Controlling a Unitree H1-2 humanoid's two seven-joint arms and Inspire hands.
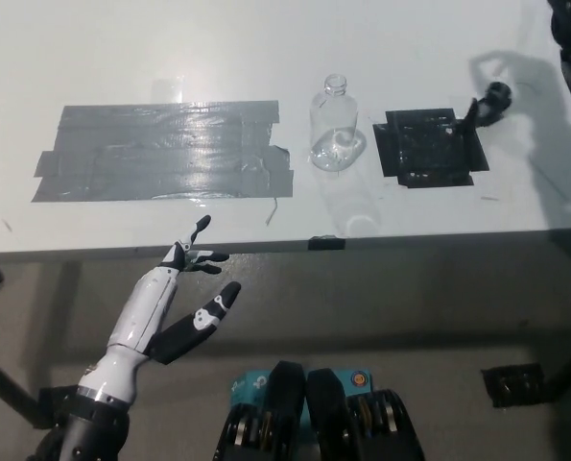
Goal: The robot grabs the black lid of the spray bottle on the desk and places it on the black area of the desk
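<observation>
Black lid with thin dip tube looks light, rigid, best pinched at cap; left robot hand open, right arm partly seen.

Pretty bright up top, desk is nearly washed out. Glare streaks on the grey tape, soft shadow upper right, lower half way dimmer and slightly soft.

A wide patch of grey tape strips lies flat on the white worktop, toward nine o'clock, its surface glossy and wrinkled.
</observation>
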